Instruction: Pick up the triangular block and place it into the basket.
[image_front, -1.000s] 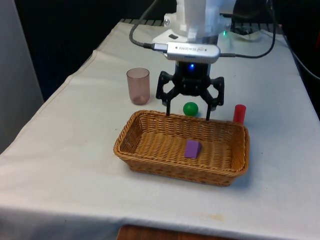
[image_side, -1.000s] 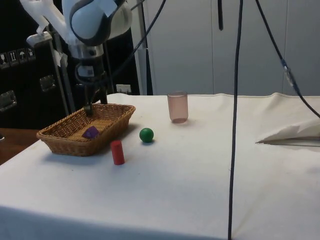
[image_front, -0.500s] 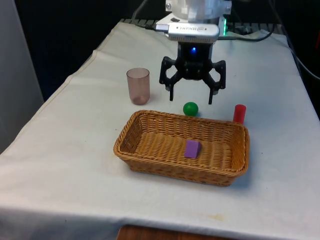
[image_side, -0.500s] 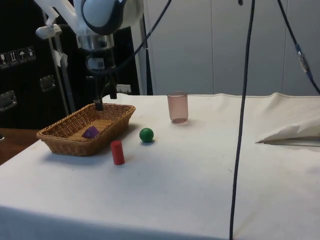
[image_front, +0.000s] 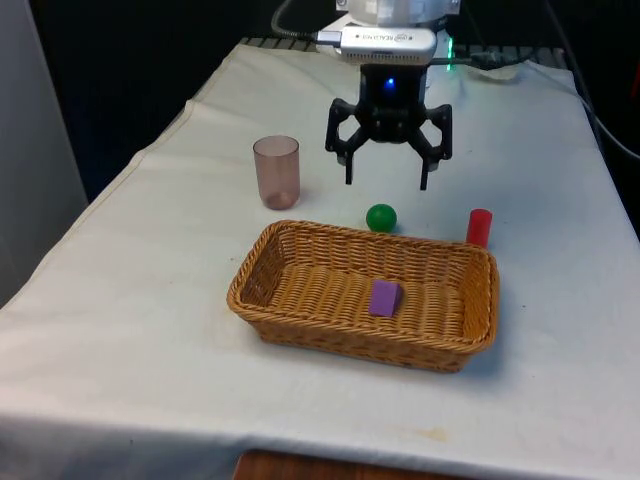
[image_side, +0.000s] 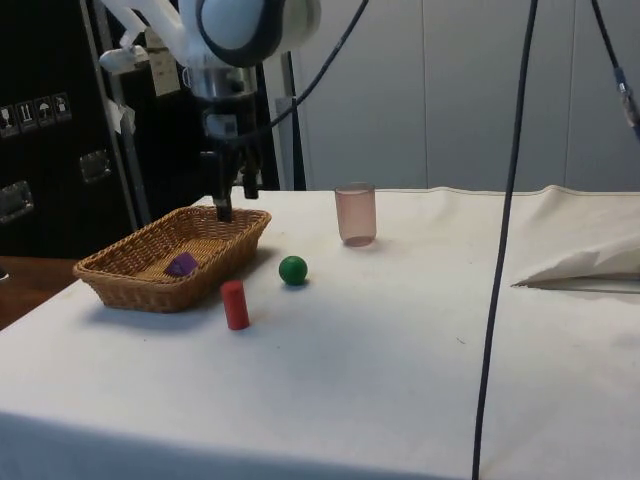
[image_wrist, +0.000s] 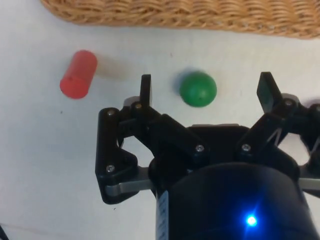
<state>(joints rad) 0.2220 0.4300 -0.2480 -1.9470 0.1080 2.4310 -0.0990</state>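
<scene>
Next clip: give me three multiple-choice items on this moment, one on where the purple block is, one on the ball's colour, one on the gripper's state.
1. Where is the purple triangular block?
A. beside the cup
B. inside the basket
C. between the fingers

2. What colour is the ball?
A. green
B. yellow
C. blue

3. How is the gripper?
A. shut on the red cylinder
B. shut on nothing
C. open and empty

Answers:
1 B: the purple triangular block lies on the floor of the basket.
2 A: the ball behind the basket is green.
3 C: the gripper hangs above the table with its fingers apart and nothing between them, clear of the red cylinder.
</scene>
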